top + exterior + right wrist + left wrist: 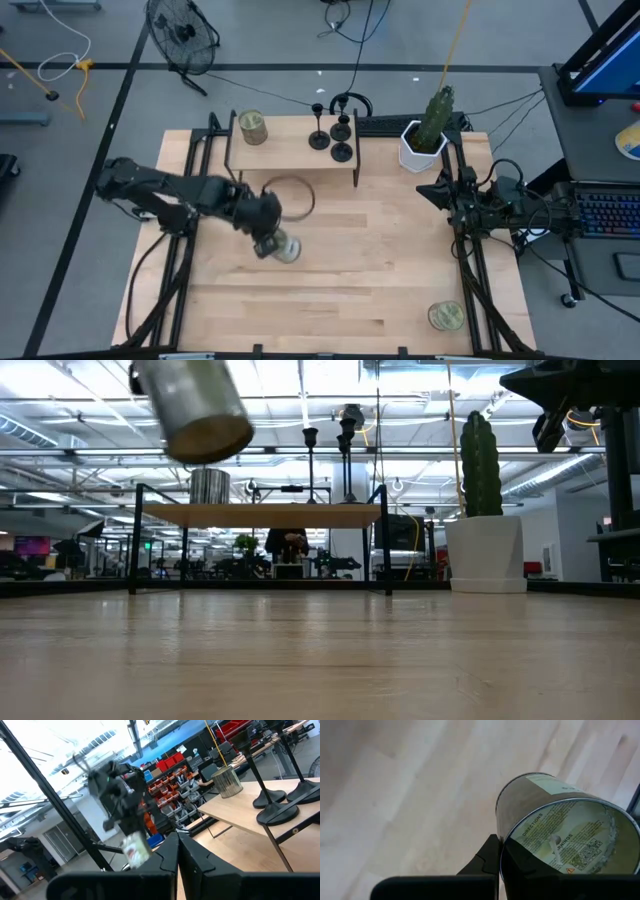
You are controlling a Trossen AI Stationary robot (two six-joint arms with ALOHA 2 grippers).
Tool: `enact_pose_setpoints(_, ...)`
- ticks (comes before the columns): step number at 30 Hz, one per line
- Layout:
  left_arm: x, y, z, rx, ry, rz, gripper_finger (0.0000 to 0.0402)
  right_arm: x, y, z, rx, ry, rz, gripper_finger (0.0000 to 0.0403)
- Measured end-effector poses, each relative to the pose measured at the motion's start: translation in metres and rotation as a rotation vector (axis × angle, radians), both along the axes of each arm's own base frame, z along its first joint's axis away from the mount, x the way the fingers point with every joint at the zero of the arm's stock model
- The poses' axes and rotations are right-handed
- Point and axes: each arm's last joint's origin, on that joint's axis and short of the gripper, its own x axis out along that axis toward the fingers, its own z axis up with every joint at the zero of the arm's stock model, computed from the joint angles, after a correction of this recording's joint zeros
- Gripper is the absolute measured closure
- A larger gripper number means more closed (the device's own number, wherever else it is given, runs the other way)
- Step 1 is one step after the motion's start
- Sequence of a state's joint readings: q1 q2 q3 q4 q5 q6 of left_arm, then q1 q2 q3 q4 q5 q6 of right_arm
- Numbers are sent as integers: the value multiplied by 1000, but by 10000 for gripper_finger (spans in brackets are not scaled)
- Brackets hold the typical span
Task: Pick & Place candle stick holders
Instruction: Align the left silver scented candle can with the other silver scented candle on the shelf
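A metal jar candle hangs tilted high above the wooden table, its base facing down. Behind, a low shelf carries another jar candle and the black candle stick holders. A tall cactus stands in a white pot just beside the shelf.

Grey floor, floor fan, bright ceiling lights, red bins.
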State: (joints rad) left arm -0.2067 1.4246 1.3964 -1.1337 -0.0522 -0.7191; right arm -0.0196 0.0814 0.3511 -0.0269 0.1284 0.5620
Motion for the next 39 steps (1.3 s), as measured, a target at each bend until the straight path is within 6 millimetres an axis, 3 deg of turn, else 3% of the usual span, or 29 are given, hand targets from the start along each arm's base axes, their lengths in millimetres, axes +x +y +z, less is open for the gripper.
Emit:
enact_pose_setpoints(6,-2,36,37,10,-45,103,401,0,0,0,-1,0,0,403)
enact_pose_setpoints(12,-14,67,61,36,-21,174,401,0,0,0,-1,0,-1,403)
enact_pose_setpoints(20,-23,109,77,41,-61,351,401,0,0,0,-1,0,-1,403)
enact_pose_setpoints(28,-11,144,87,100,-149,448,402,0,0,0,-1,0,-1,403)
enact_pose_setpoints(39,-2,182,92,205,-56,518,402,0,0,0,-1,0,-1,403)
